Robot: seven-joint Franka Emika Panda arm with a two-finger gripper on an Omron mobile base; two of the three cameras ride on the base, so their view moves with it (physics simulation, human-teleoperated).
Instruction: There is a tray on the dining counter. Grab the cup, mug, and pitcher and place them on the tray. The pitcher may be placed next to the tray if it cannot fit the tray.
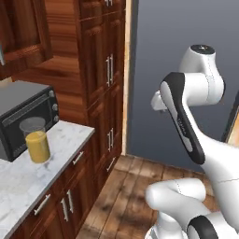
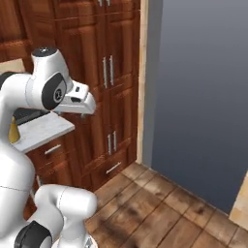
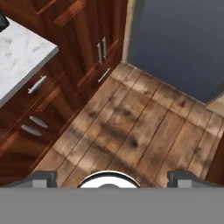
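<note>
The pitcher is clear, glossy glass with opaque orange-yellow liquid inside. It stands on a marble counter that is white with grey veins and smooth, near its front edge. The microwave behind it looks like dark matt metal with a glassy door. The cabinets are reddish wood with visible grain and a slight sheen, fitted with brushed-metal handles. The floor is worn wooden plank, matt and blotchy. The wall is flat matt grey-blue.

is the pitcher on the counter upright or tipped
Upright: the pitcher stands on its base on the marble counter beside the microwave, its orange liquid level.
</note>
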